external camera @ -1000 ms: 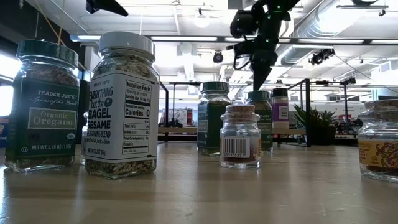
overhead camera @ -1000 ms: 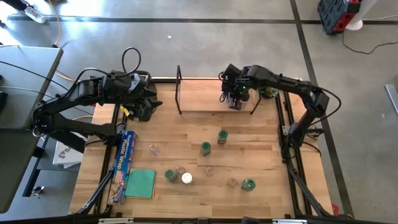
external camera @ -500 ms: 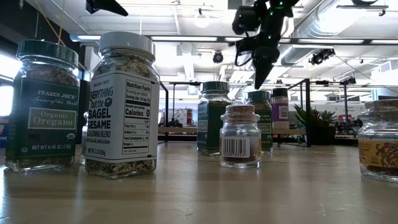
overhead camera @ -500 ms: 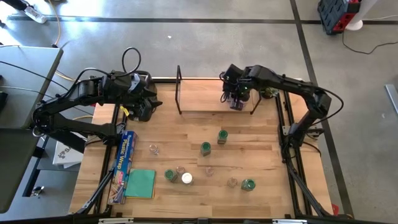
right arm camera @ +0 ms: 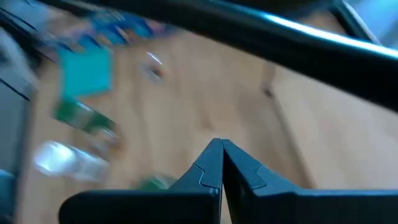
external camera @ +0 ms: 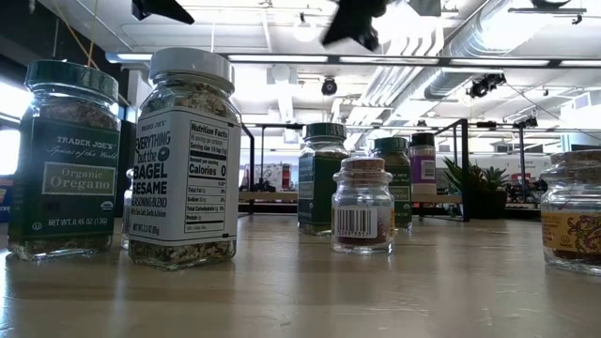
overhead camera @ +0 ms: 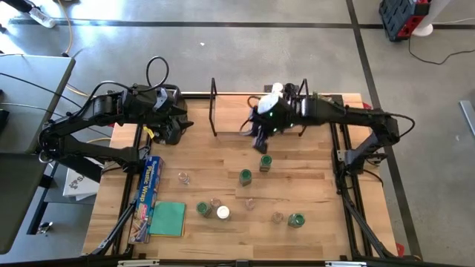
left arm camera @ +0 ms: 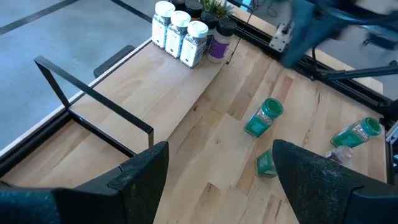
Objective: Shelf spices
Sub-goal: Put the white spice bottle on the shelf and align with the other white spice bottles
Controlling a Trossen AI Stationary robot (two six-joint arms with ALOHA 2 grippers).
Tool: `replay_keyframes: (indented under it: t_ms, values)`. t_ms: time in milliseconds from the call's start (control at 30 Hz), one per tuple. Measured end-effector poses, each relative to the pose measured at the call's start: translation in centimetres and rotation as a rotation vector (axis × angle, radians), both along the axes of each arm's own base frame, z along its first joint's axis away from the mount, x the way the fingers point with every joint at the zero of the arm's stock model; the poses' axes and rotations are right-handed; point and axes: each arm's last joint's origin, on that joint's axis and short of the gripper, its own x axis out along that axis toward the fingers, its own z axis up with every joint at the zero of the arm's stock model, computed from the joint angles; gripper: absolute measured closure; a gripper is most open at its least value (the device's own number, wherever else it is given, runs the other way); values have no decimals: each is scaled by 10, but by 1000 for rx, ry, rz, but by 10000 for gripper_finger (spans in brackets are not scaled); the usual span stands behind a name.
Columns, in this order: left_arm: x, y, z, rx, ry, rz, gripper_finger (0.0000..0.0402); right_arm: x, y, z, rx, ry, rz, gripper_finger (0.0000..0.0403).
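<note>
The wooden bench [overhead camera: 312, 193] carries the shelf [overhead camera: 237, 111] at its back edge, loose spice jars [overhead camera: 245, 176] scattered over the middle, a teal cloth [overhead camera: 168, 219] and a blue box [overhead camera: 151, 185] on the left.

My wooden worktop [overhead camera: 223, 159] carries a long blue box of plastic wrap [overhead camera: 148, 194] along its left edge, and a teal cloth [overhead camera: 168, 219] lies flat just beside that box, near the front corner. At the far right corner a small green potted plant [left arm camera: 216, 6] stands on the boards. Beyond the worktop, on the grey floor, a red and black case [overhead camera: 403, 16] sits well apart from everything else.
</note>
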Motion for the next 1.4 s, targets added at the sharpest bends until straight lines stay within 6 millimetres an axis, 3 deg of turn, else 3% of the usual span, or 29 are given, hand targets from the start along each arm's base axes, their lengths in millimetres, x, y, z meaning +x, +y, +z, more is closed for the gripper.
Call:
replay_keyframes:
  t_ms: [233, 533, 700, 867, 1100, 1233, 1400]
  values:
    - [0, 0, 0, -6, -2, 4, 119, 18, 36, 12, 59, -198, 30, 374]
    - [-2, -1, -2, -86, -4, 57, 119, 27, 49, 24, 156, -351, 144, 255]
    - [-4, -3, -5, -102, 40, 36, 119, 26, 89, 27, 163, -382, 251, 180]
    - [-5, -6, -7, -115, 69, -51, 119, 33, 147, 8, 137, -353, 214, 133]
    - [-16, -14, -13, -138, 164, -214, 119, 43, 218, -43, 61, -274, 55, 125]
    - [-25, -19, -15, -126, 221, -261, 119, 56, 238, -69, 84, -224, 20, 125]
    - [-36, -23, -14, -105, 234, -291, 119, 79, 248, -92, 64, -186, 51, 125]
